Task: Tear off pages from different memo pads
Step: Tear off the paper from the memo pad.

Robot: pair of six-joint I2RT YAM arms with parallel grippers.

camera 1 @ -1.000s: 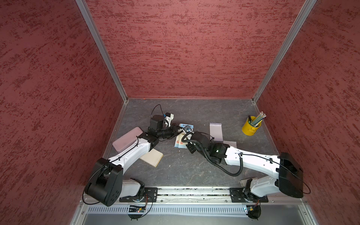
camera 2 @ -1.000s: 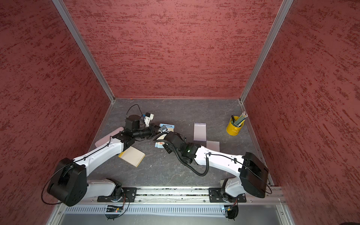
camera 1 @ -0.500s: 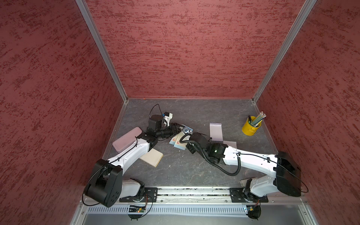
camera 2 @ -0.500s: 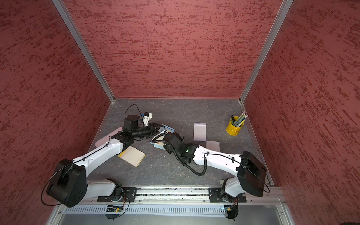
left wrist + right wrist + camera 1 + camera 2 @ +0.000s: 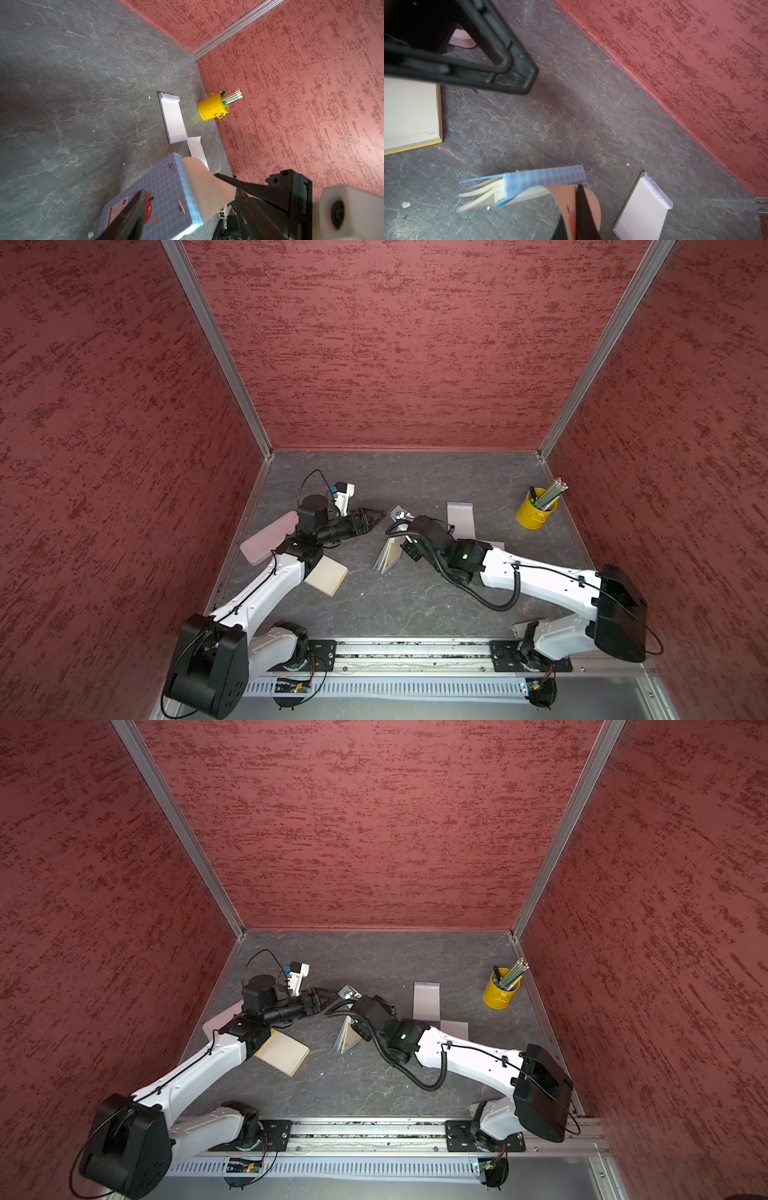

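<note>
**R claw [image 5: 574, 205] pinched page [image 5: 207, 187], blue pad [image 5: 388, 558] dangling**

R claw was closed tight on one curled page; the blue pad hung tilted from it, leaves fanned, mid-frame in both top views. L claw [image 5: 371, 517] stood wide just left of it, gripping nothing. Right of centre lay the lavender pad [image 5: 460, 518], w/ a loose sheet [image 5: 455, 1028] just below. Lower left lay the cream pad [image 5: 328, 576], partly under L arm.

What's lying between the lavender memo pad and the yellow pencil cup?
Nothing. The gray table between the lavender memo pad and the yellow pencil cup is bare, seen in the left wrist view.
</note>
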